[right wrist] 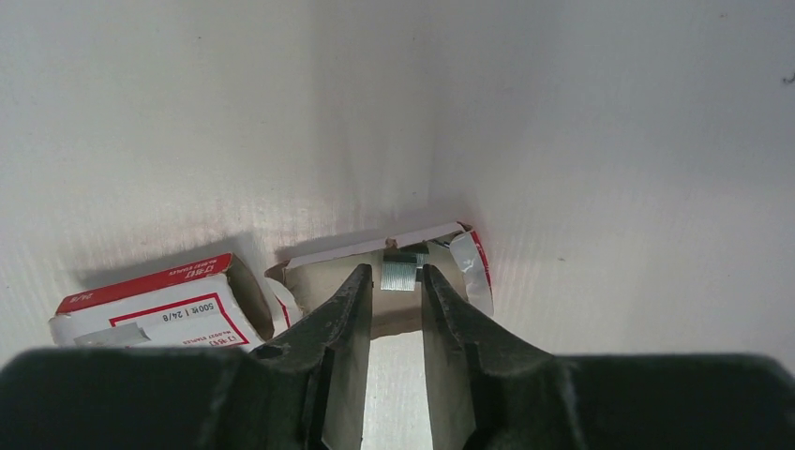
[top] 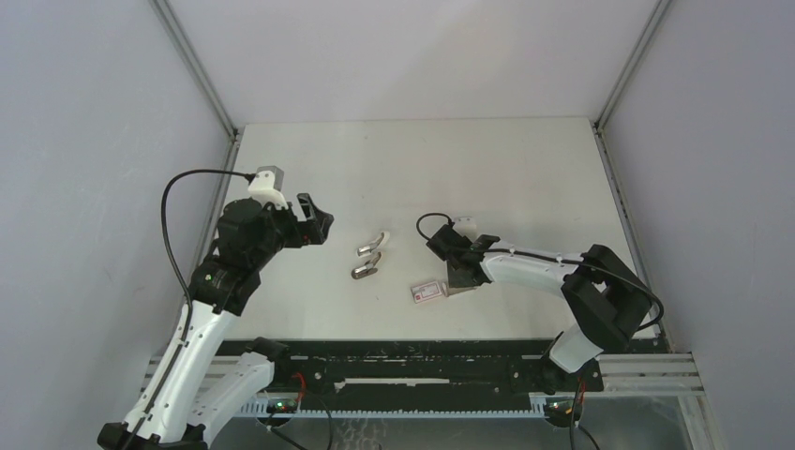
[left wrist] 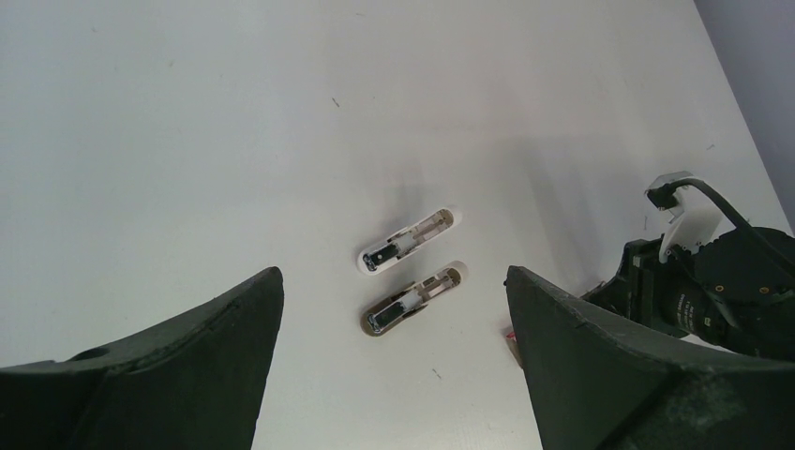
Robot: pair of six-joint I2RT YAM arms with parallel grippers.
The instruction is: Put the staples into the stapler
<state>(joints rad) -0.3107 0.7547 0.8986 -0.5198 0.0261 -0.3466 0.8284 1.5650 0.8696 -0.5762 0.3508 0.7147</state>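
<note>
Pickup is under way: the right gripper (right wrist: 394,281), narrow, flanks the silvery-grey metal staples strip (right wrist: 400,273) in the tan cardboard tray (right wrist: 319,278); a firm pinch I cannot confirm. Next needs a level carry to the opened white plastic stapler (top: 370,255) near the wide-spread left gripper (top: 317,217).

White table (top: 525,169) carries the opened stapler (top: 367,270) and staple box (top: 427,292).

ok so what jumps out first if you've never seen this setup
The right gripper has a finger on either side of a small grey strip of staples in a tan tray beside its red-and-white box, toward the table's near edge. At mid-table the white stapler lies swung open, with the left gripper wide open to its left, holding nothing.
</note>
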